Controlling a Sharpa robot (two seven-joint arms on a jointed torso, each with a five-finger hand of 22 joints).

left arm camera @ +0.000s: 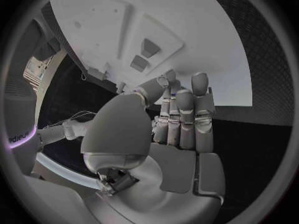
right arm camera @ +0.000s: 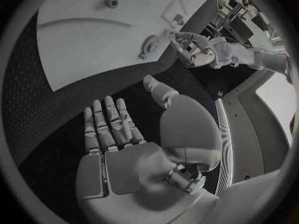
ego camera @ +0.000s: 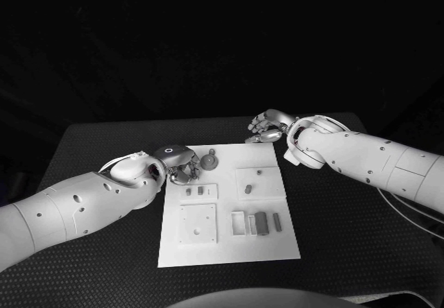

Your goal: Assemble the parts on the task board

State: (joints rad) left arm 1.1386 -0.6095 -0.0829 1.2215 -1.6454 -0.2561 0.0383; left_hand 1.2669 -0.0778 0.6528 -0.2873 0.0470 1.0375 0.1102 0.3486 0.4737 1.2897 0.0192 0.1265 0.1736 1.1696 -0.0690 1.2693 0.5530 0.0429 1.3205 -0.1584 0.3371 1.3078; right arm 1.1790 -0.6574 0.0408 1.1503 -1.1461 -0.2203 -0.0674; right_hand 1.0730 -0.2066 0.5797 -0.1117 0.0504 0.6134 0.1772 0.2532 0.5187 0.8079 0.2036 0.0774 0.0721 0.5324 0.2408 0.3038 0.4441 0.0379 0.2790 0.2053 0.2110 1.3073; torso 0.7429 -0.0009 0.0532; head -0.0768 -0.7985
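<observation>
The task board (ego camera: 228,247) lies flat in the middle of my black desk (ego camera: 351,237), its long side running away from me. On it I see several small grey parts: a round disc-shaped part (ego camera: 210,160) near the board's far left corner, two small pieces (ego camera: 194,190) in a square recess just behind that on the near side, a peg-like part (ego camera: 248,188) and a smaller round one on a plate to the right of them, and a row of upright blocks (ego camera: 262,223) toward the board's near right area. A larger square plate (ego camera: 198,223) sits left of those blocks.

My left robot hand (ego camera: 178,165) hangs over the board's far left edge, just beside the disc-shaped part. Its fingers (left arm camera: 182,115) lie side by side, curled slightly forward, and from my left wrist I see nothing between them; whether the fingertips touch the board I cannot tell.

My right robot hand (ego camera: 268,126) is at the board's far right corner, over the desk just beyond the board's edge. Its fingers (right arm camera: 107,122) are straight and close together, palm bare, holding nothing.
</observation>
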